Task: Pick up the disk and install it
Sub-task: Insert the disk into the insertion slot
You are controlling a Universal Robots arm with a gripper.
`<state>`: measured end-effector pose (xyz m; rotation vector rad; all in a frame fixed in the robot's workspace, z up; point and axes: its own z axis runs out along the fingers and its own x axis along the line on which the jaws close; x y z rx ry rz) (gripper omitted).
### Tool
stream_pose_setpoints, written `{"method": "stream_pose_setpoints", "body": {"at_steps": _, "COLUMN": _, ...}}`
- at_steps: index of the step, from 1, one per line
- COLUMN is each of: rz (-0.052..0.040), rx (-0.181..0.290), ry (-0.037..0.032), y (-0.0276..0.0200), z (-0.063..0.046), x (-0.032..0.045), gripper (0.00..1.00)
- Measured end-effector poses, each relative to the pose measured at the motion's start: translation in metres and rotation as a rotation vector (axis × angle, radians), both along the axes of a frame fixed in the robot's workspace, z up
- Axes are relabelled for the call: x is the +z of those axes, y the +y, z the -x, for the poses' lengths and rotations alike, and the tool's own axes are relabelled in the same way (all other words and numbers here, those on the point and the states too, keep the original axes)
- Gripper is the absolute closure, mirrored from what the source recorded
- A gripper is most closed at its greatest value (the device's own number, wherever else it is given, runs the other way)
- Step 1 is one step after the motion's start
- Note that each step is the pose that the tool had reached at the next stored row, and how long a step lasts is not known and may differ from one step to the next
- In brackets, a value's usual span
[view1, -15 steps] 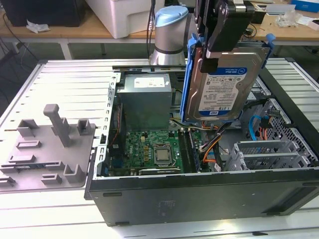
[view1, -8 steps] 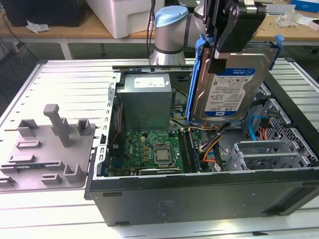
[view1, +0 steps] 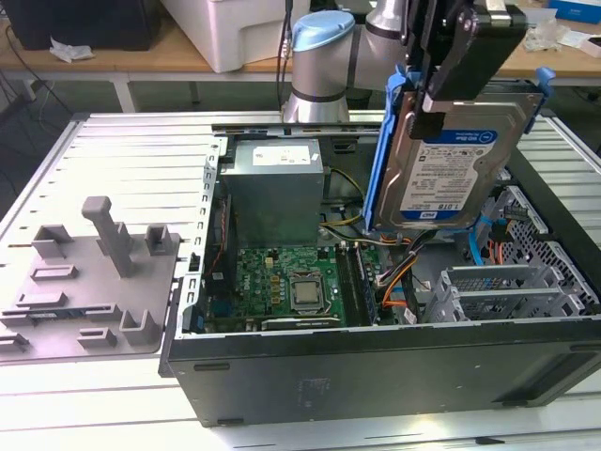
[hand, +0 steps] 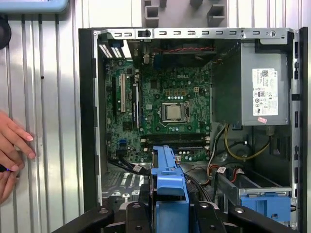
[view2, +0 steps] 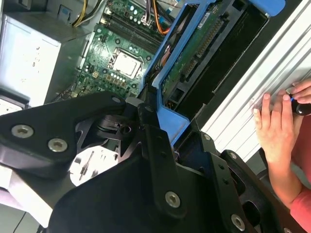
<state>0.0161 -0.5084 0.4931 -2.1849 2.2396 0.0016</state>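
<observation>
In the exterior view the gripper (view1: 437, 103) has its black fingers clamped on the upper edge of the disk (view1: 460, 160). The disk is a flat silver rectangle with a white-and-blue label, and a blue plastic carrier bracket (view1: 380, 160) runs down its sides. It hangs upright in the air over the open computer case (view1: 376, 376), above the slotted grey metal drive cage (view1: 507, 287) at the exterior view's right. Deeper in the case lie the green motherboard (view1: 291, 282) and the boxy grey power supply (view1: 277, 188). The case stands on a ribbed aluminium table (view1: 122, 150).

In the second wrist view the disk's underside (view2: 194, 63) shows a green circuit board (studded with a row of small contacts) inside the blue frame. A person's hand (view2: 274, 124) rests on the table's ribs beside the case.

In the first wrist view the bracket's narrow blue edge (hand: 167, 184) stands between the black fingers, above the case's floor.
</observation>
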Motion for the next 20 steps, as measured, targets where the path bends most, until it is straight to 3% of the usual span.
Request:
{"method": "stream_pose_setpoints", "body": {"at_steps": 7, "rz": 0.0, "rx": 0.0, "ry": 0.0066, "y": -0.0047, "z": -0.016, "x": 0.0, "gripper": 0.63}}
{"method": "stream_pose_setpoints", "body": {"at_steps": 9, "rz": -0.0001, "rx": 0.0, "ry": 0.011, "y": -0.0106, "z": -0.022, "x": -0.0001, "gripper": 0.63}}
{"method": "stream_pose_setpoints", "body": {"at_steps": 13, "rz": -0.001, "rx": 0.0, "ry": 0.0125, "y": -0.0181, "z": -0.031, "x": -0.0006, "gripper": 0.63}}
{"method": "stream_pose_setpoints", "body": {"at_steps": 20, "rz": -0.0023, "rx": 0.0, "ry": 0.0139, "y": -0.0245, "z": -0.052, "x": -0.0021, "gripper": 0.63}}
